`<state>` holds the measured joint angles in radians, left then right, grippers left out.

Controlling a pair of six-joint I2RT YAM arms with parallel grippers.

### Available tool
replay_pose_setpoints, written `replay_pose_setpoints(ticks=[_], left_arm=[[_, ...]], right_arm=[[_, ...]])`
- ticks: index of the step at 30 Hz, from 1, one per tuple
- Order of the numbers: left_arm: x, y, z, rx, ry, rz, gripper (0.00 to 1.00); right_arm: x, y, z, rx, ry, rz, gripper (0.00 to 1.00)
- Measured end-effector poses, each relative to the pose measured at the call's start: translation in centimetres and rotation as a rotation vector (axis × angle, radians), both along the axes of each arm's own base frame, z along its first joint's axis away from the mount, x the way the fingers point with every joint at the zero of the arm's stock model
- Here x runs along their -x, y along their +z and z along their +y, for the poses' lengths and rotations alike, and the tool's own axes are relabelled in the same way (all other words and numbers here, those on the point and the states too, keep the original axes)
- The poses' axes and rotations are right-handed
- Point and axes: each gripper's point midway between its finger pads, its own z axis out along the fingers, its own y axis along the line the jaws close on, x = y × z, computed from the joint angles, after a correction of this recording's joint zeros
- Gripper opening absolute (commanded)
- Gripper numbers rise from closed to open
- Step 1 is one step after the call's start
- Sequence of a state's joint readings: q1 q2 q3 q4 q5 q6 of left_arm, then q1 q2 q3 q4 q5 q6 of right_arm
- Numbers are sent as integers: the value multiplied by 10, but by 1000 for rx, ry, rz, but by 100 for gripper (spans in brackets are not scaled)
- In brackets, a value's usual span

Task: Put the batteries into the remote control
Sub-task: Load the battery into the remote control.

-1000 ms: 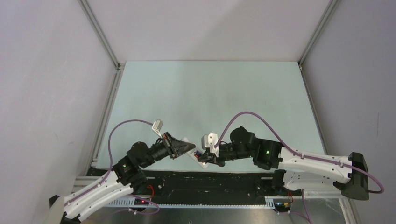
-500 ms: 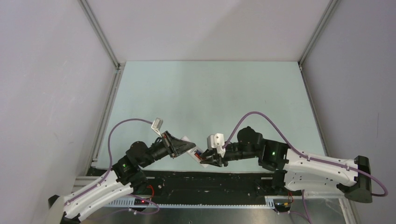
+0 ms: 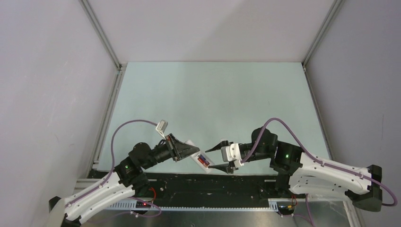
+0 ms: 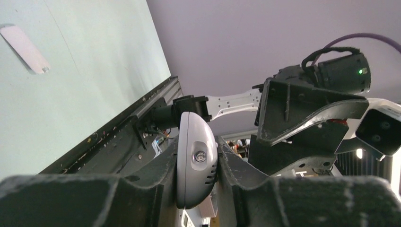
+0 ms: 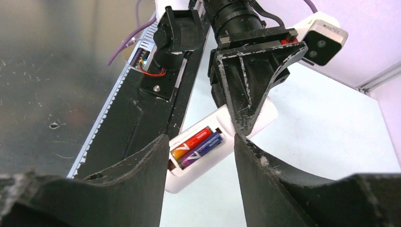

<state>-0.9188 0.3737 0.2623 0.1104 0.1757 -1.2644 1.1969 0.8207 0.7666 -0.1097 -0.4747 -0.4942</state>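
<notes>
My left gripper (image 3: 188, 150) is shut on one end of the white remote control (image 3: 202, 160), holding it above the table's near edge. In the left wrist view the remote's rounded end (image 4: 195, 163) is clamped between the fingers. The right wrist view shows the remote (image 5: 204, 165) with its open bay facing the camera. Both batteries lie side by side in that bay, the red-orange one (image 5: 191, 141) and the dark blue one (image 5: 204, 147). My right gripper (image 3: 215, 157) stands open just right of the remote's free end, its fingers apart from it and nothing between them.
A small white cover plate (image 4: 23, 48) lies flat on the pale green table (image 3: 213, 99), seen only in the left wrist view. A black rail (image 3: 208, 182) runs along the near edge under the remote. Grey walls enclose the table.
The right gripper has opened and risen a little. The left gripper still holds the remote in the same place.
</notes>
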Motion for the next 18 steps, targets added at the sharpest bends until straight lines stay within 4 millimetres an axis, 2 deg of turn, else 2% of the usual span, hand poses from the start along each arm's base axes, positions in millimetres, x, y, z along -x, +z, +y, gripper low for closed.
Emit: replay_pose_setpoints(ticks=[7,11,18], left_arm=[[10,-8,-5,-27,-69,12,0],[17,-9,-7,-29,-108,14,0],[26,-29,-8,-63,-164,37,0]], right_arm=[[1,-6,-3,16,60,-20,56],[6,-16,1,46,107,2,55],[11,-34,7,68,136,37,50]])
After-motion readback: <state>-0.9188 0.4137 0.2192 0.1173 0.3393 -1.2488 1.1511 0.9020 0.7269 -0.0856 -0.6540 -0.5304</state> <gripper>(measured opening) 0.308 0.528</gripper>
